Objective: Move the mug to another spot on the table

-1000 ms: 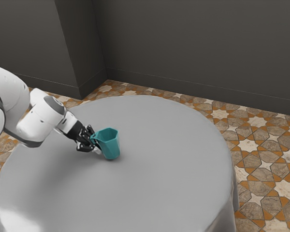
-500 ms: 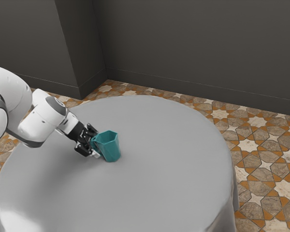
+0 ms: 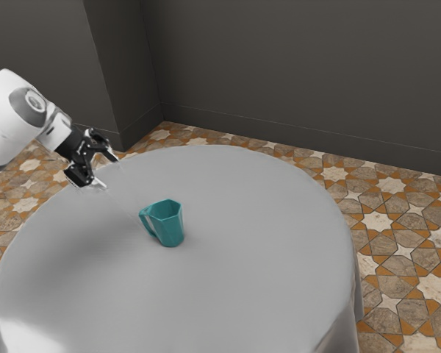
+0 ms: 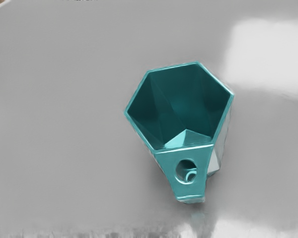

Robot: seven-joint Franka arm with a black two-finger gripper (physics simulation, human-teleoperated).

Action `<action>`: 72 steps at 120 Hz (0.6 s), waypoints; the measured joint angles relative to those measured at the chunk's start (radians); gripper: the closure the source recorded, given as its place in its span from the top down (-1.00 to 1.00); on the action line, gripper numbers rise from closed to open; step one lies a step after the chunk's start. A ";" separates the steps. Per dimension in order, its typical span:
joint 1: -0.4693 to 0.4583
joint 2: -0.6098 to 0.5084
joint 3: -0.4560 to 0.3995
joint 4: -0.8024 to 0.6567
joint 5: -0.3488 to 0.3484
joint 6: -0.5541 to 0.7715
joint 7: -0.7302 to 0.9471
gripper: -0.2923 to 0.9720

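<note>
Standing upright on the grey table [image 3: 279, 250], the teal mug [image 3: 164, 222] sits left of the tabletop's middle in the exterior view, with its handle turned toward that view's left. The gripper [image 3: 103, 170] hangs in the air well apart from the mug, up and toward the exterior view's left, over the table's far edge. Its black fingers [image 3: 110, 154] are spread and hold nothing. The white arm [image 3: 18, 118] comes in from the upper left.

From the wrist camera, the mug [image 4: 181, 106] shows a six-sided rim and a dark, empty inside. Its flat handle [image 4: 188, 173] has a round hole through it. The table [image 4: 64, 124] around it is bare grey. A patterned tile floor [image 3: 404, 198] lies beyond the table.
</note>
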 joint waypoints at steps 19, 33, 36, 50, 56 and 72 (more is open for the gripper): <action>-0.022 -0.032 -0.033 0.261 0.381 -0.161 -0.193 0.52; -0.032 -0.027 -0.092 0.396 0.553 -0.309 -0.424 0.53; -0.032 -0.025 -0.109 0.412 0.578 -0.332 -0.483 0.53; -0.053 -0.023 -0.154 0.454 0.609 -0.414 -0.755 0.53; -0.051 -0.023 -0.157 0.457 0.608 -0.438 -0.858 0.53; -0.037 -0.023 -0.160 0.457 0.613 -0.479 -1.093 0.54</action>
